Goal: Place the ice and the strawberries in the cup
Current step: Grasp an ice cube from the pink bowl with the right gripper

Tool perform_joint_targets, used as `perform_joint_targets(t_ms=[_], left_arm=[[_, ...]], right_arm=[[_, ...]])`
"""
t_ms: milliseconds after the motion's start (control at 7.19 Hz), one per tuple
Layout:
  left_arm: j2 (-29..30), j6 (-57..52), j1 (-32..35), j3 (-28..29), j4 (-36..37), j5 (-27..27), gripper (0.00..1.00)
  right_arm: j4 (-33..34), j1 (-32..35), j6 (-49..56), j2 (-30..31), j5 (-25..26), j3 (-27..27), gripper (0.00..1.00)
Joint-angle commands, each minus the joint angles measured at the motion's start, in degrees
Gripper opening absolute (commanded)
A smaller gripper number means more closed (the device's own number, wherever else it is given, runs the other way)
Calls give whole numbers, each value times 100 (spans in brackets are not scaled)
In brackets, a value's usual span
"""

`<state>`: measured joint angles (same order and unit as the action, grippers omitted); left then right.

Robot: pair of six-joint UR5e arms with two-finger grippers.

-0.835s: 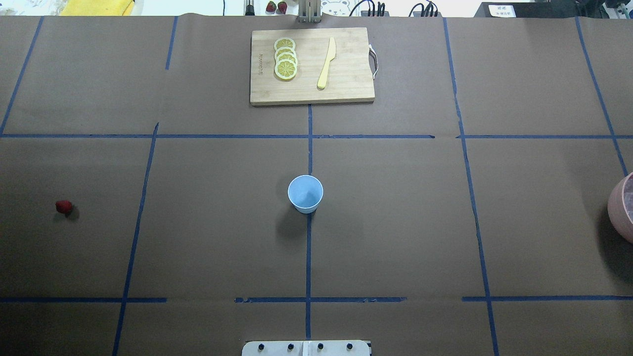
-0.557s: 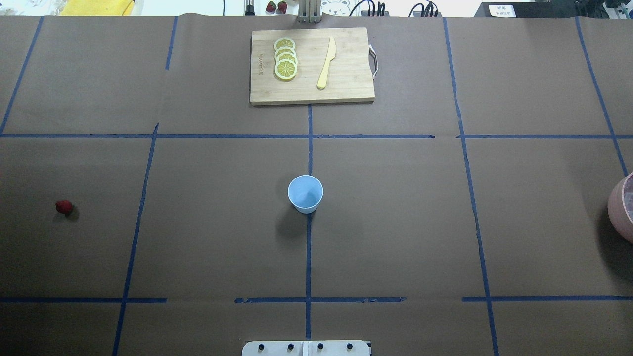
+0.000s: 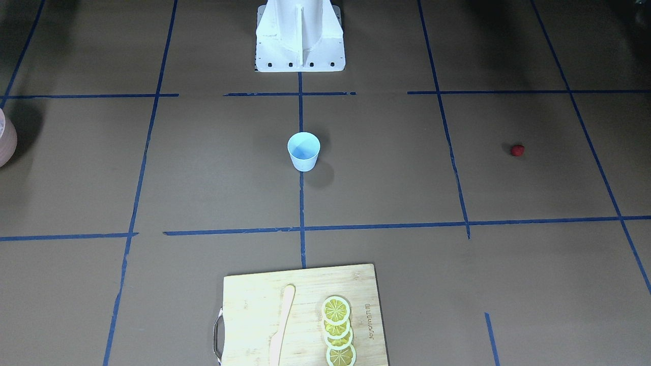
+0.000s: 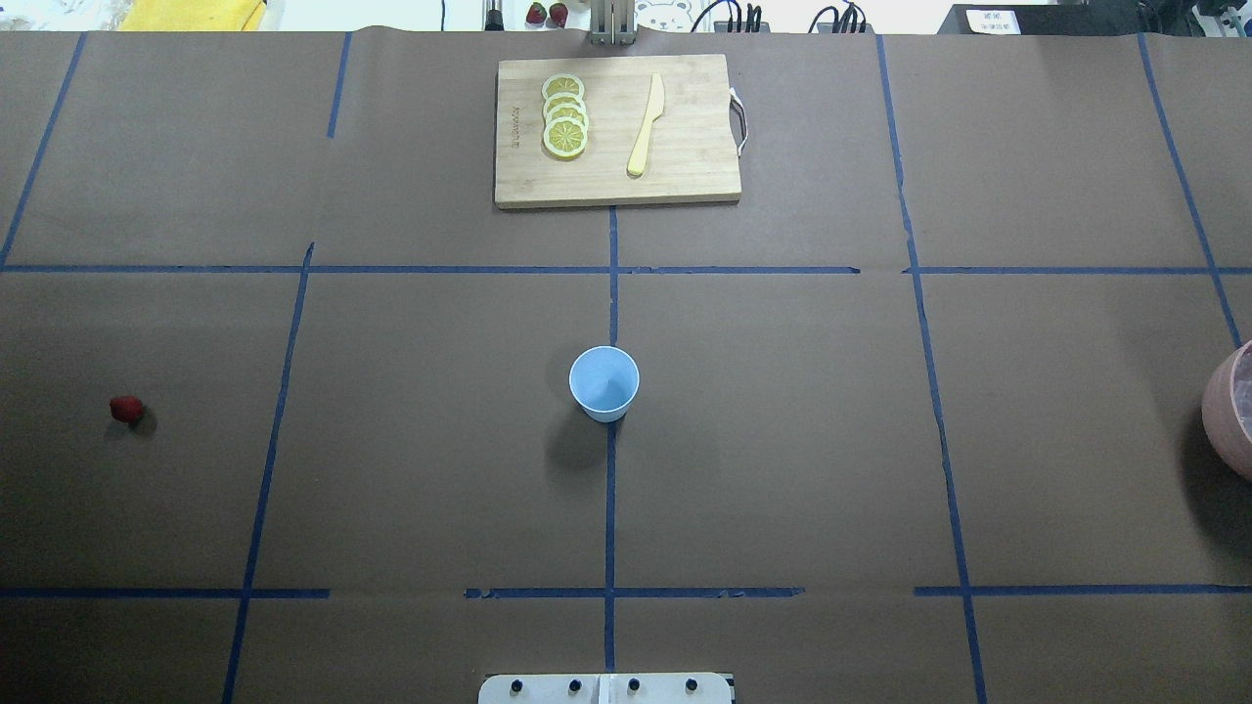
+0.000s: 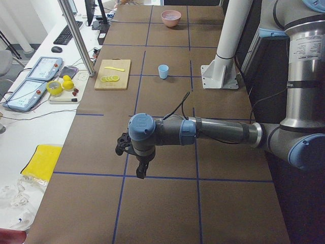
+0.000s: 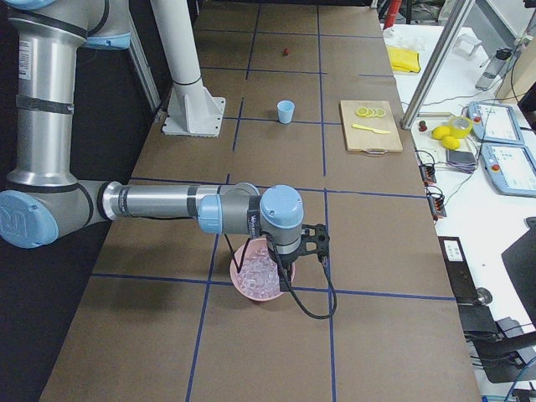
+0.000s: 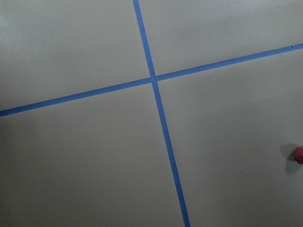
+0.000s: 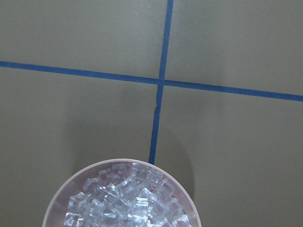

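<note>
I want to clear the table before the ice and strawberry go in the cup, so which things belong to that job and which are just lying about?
For the job: cup; strawberry; ice, heaped in the pink bowl.
Lying about: board; lemon slices; knife.

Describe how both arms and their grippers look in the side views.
Both match. The left arm and right arm are silver-grey tubes with darker grey joint housings and round light blue caps. The left gripper and right gripper are small, black and angular. A thin black cable loops below the right wrist; a second cable arches over the left forearm.
</note>
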<state>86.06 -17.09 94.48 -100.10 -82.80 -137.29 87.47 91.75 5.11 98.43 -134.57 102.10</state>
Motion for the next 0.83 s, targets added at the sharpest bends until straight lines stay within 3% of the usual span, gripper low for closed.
perform_joint_targets(t_ms=[0, 417, 696], left_arm=[[-19, 4, 0, -10, -8, 0, 100], [16, 4, 0, -10, -9, 0, 100], [25, 4, 0, -10, -9, 0, 100]], right_arm=[[-615, -533, -36, 53, 19, 3, 100], [-696, -886, -132, 316, 45, -15, 98], [-1543, -1193, -973, 675, 185, -41, 96]])
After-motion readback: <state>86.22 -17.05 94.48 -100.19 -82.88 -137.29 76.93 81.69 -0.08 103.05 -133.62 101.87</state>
